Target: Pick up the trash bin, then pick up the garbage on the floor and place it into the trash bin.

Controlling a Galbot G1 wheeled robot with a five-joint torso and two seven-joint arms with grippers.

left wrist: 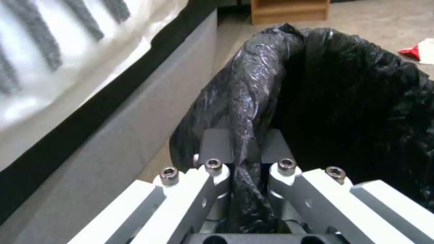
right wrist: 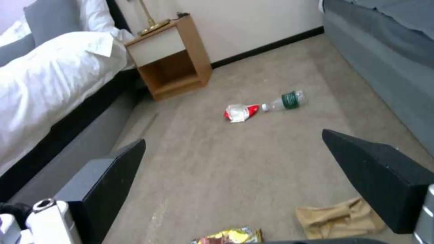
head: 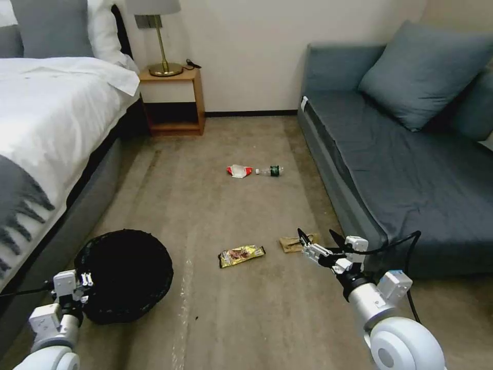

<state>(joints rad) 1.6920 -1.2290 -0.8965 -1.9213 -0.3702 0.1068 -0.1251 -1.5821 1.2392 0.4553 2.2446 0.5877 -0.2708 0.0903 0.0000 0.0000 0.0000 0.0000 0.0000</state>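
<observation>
Between the left gripper's (left wrist: 246,162) closed jaws, clamped, the trash bin's (head: 126,275) bagged rim, bin step apparently done; just beyond the right gripper's (head: 321,240) spread jaws, brown paper (head: 291,243); beside it gold wrapper (head: 242,255); farther off, red-white wrapper (head: 239,170) and bottle (head: 272,170); all four unpicked.

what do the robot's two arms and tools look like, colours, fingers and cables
Both arms are glossy white with rounded joints and black collars before boxy white wrist blocks. The right tool has wedge-shaped black fingers and a black cable looping behind the wrist. The left tool has white linkage bars with silver bolts and grey pads.
</observation>
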